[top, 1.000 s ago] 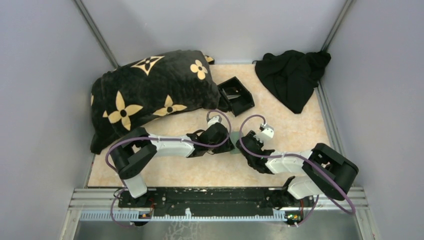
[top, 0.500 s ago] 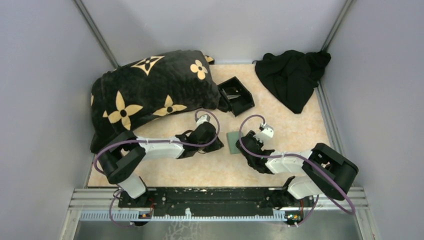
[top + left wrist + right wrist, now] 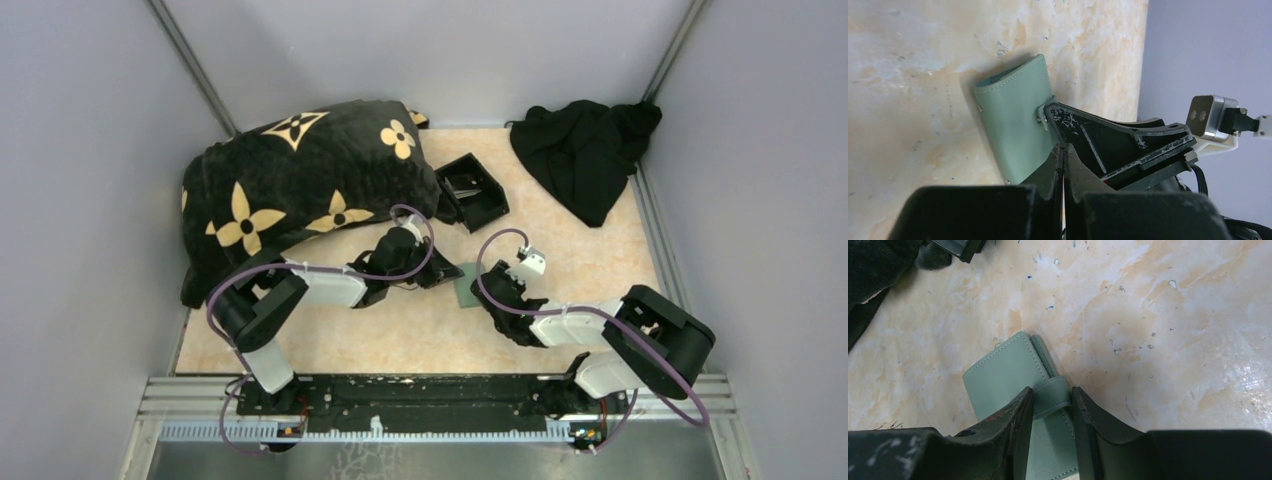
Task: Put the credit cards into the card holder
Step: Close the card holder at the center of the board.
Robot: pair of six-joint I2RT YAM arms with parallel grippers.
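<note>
- Top external view, far-left corner of the bench [image 3: 430, 340]: a black pillow with gold flowers [image 3: 300, 185] fills that side and plays no part in my job.
- The left tool [image 3: 441, 275] sits just left of the holder, about mid-bench. Its own wrist view shows the fingers clenched tight together, and I can make out nothing between them.
- The card holder [image 3: 466, 285] lies about mid-bench, a little toward the near edge, between my two tools.
- I judge it light, thin and soft: stitched leather-like skin that will flex and skate on this smooth top if I push it from one side.
- Its strap [image 3: 1053, 396] looks floppy, a poor handle for anything but steadying. For a firm hold I'd pinch across the stitched body near the fold and leave the pocket mouth free.
- The right tool [image 3: 1052, 391] comes in from the near-right, its fingers grasping the holder across that strap, one finger on each side.
- A black box [image 3: 470, 190] stands beyond, toward the far edge. Something pale lies inside, too small to call, so I cannot place the credit cards.
- A black cloth [image 3: 585, 155] is heaped in the far-right corner.
</note>
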